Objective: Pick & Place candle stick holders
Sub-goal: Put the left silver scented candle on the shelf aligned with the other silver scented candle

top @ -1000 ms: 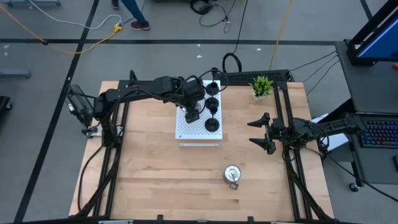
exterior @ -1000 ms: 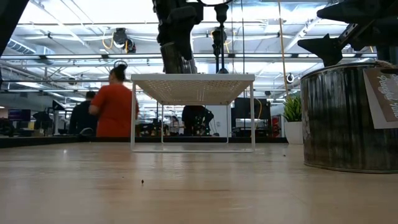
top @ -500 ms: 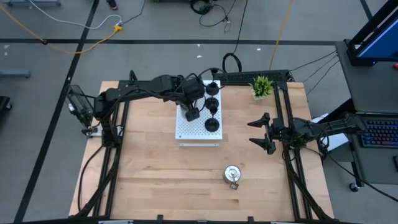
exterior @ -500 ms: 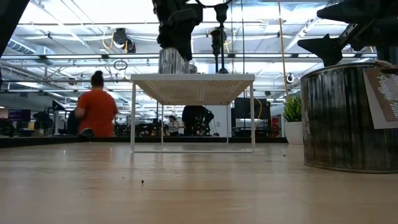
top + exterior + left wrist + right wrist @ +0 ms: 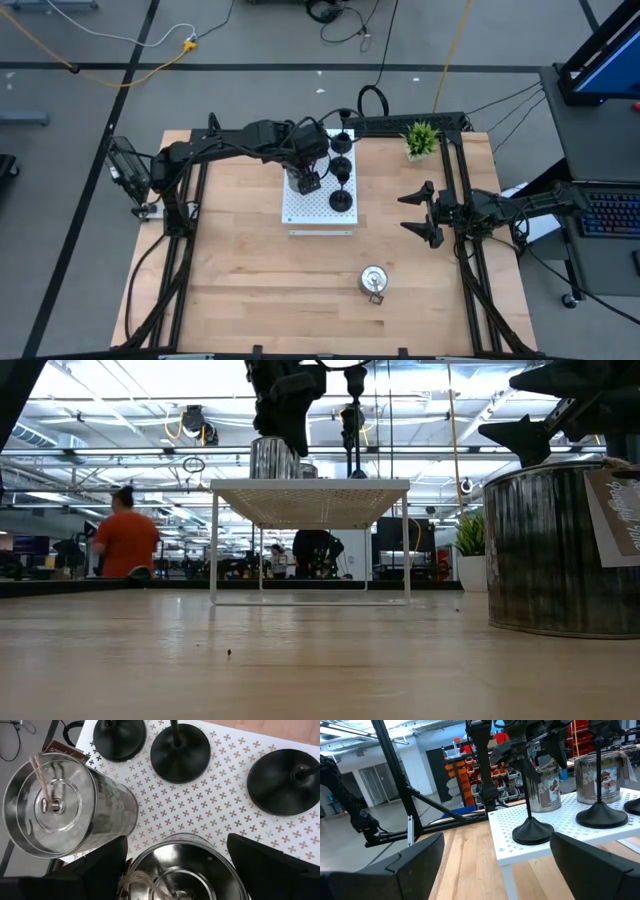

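Placement looks well along, by my reading. The white board [image 5: 318,200], a small raised stand on the tabletop [image 5: 250,290], carries three black holders [image 5: 341,168] in a row along its right side, visible from above. The left wrist view shows a silver holder [image 5: 65,812] standing upright on the board beside them, and a second silver holder [image 5: 185,875] directly under the camera.

Left claw [image 5: 305,182]: above the board, fingers spread wide either side of that second silver holder. Whether the pads touch its wall I cannot tell; it seems to rest on the board, so I judge it just set down or about to be freed.

Right claw [image 5: 418,211]: waits at the tabletop's right edge, well apart from the board, fingers wide, holding nothing.

Left to do: one silver holder [image 5: 374,281] stands alone on the bare tabletop near the front, well apart from the board. Only three black holders are visible. A green plant [image 5: 420,138] sits at the far right corner, untouched.
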`<state>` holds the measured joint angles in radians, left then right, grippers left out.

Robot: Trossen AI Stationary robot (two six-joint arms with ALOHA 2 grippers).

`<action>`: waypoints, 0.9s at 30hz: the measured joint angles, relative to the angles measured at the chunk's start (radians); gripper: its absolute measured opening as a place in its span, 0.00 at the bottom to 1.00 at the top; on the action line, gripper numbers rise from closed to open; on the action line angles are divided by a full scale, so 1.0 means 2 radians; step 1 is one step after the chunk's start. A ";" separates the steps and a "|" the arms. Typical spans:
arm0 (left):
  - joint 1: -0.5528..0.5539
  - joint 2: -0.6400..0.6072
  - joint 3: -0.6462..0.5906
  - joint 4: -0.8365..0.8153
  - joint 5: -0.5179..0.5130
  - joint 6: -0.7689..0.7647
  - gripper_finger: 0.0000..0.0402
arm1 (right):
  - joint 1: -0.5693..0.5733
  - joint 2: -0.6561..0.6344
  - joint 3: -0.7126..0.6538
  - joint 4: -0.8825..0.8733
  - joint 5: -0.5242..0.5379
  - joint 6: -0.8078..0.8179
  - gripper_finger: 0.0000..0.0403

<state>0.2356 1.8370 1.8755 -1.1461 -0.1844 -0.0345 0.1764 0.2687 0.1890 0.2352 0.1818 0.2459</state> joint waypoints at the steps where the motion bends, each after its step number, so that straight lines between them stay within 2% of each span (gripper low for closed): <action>1: 0.000 0.000 0.000 -0.001 0.000 0.000 0.86 | 0.000 0.000 0.000 0.000 0.000 0.000 0.89; 9: 0.000 -0.020 0.000 -0.006 0.000 0.000 0.86 | 0.000 0.000 0.000 0.000 0.000 0.000 0.89; 18: 0.000 -0.076 0.000 -0.006 -0.001 -0.015 0.86 | 0.000 0.000 0.000 0.000 0.000 0.002 0.89; 23: 0.000 -0.100 0.000 -0.080 -0.047 -0.052 0.84 | 0.000 0.000 0.000 0.000 0.000 0.002 0.89; 27: 0.000 -0.101 -0.001 -0.169 -0.070 -0.086 0.73 | 0.000 0.000 0.000 0.000 0.000 0.002 0.89</action>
<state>0.2356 1.6352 1.8740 -1.4842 -0.3240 -0.2073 0.1764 0.2685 0.1892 0.2353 0.1822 0.2489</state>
